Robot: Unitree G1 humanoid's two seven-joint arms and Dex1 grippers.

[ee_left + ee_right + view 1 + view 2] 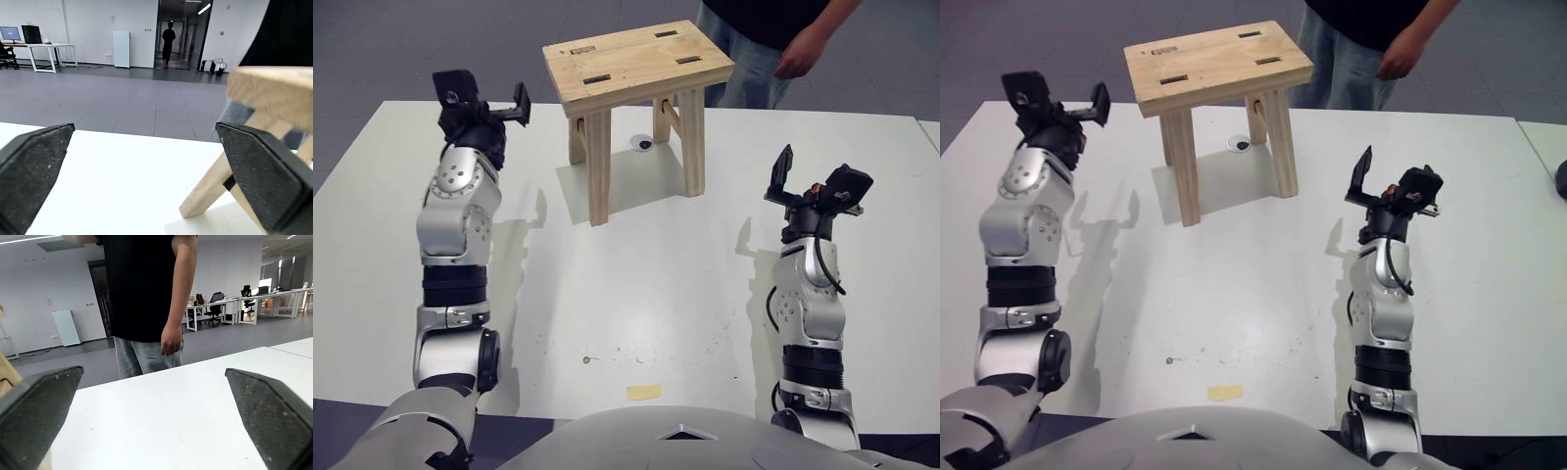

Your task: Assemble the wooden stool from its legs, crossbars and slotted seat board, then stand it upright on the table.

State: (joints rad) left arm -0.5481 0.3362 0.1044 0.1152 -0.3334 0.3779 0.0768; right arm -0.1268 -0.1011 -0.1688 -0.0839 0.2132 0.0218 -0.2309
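The wooden stool (636, 61) stands upright and fully assembled on the far middle of the white table (656, 294), its slotted seat board on top and a crossbar between its legs. My left gripper (487, 98) is raised to the stool's left, open and empty. In the left wrist view the stool (274, 93) is close beside one of the left gripper's (146, 156) pads. On the stool's right and nearer to me, my right gripper (815, 181) is held up, open and empty. The right gripper (154, 396) faces the table's far edge, and a bit of a stool leg (6, 377) shows at the view's edge.
A person (773, 39) stands just behind the table's far edge, one hand hanging near the stool's right. A round dark grommet (644, 144) sits in the table under the stool. A yellow scrap of tape (644, 392) lies near the front edge.
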